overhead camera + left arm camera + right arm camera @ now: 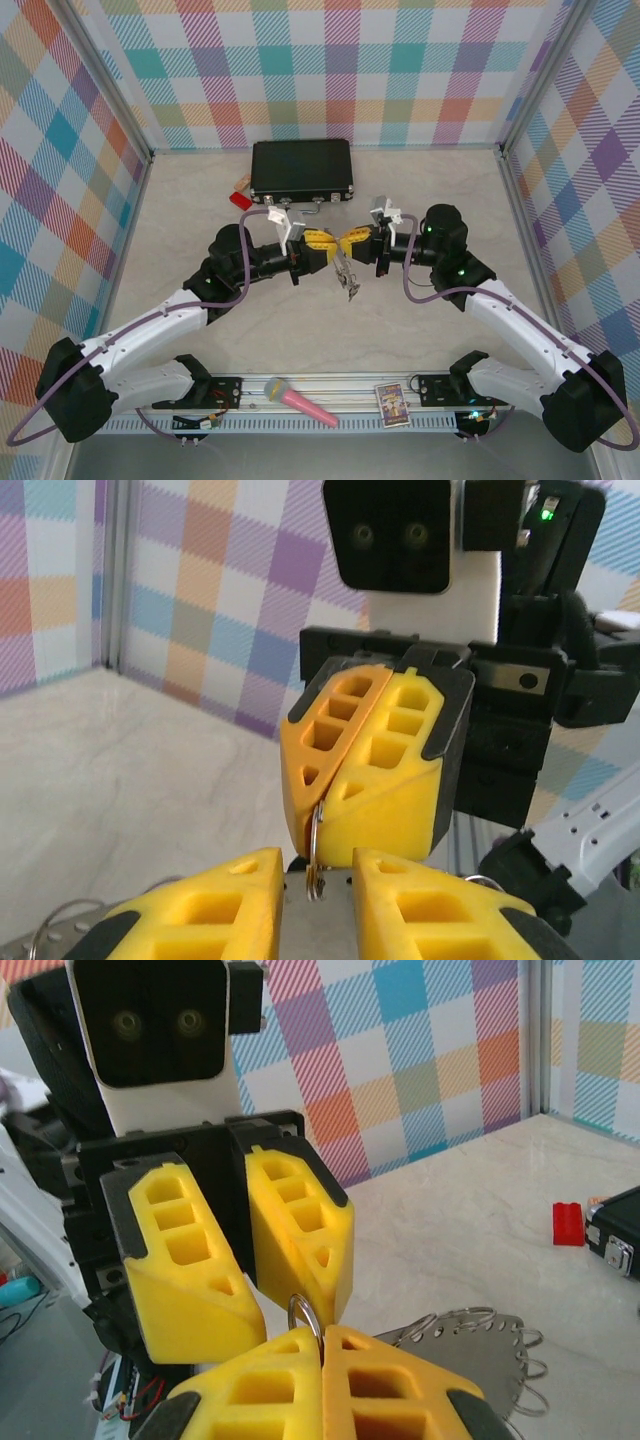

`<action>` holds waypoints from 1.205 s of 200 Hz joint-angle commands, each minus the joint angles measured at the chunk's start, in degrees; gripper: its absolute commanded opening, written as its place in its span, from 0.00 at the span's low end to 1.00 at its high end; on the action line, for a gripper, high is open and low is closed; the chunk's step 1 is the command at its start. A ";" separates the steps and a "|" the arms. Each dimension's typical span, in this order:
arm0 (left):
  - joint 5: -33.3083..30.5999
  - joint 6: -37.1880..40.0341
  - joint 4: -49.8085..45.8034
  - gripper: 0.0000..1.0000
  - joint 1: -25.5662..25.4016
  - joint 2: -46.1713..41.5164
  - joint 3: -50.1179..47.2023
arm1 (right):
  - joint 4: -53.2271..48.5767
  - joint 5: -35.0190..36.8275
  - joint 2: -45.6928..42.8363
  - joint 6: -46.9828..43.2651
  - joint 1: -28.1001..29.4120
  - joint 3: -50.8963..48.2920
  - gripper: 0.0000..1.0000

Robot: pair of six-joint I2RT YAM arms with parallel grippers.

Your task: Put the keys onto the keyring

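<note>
Where my arms meet: above the table, fingertips facing.
My right gripper: clamped on one small loop of the keyring.
My left gripper: narrowly parted, fingers flanking that loop.
Keyring position: hanging beneath both grippers.

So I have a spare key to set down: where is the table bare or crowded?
Bare: the table left of the left arm, and right of the black case up to the wall. Crowded: mid-table, where the left gripper and right gripper meet at the keyring.
</note>
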 commanded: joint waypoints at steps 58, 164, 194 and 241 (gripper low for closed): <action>1.08 16.75 -38.61 0.25 0.26 0.38 14.48 | -10.54 -0.90 1.14 -11.65 0.11 4.09 0.00; -0.24 24.48 -52.30 0.22 0.34 5.81 20.63 | -15.76 5.00 2.50 -20.31 6.47 5.70 0.00; -0.43 24.67 -52.17 0.22 0.34 5.45 20.63 | -17.12 6.33 3.14 -21.45 7.76 6.13 0.00; -0.23 24.20 -50.82 0.21 0.53 3.84 20.05 | -17.37 7.31 3.51 -21.82 8.22 6.01 0.00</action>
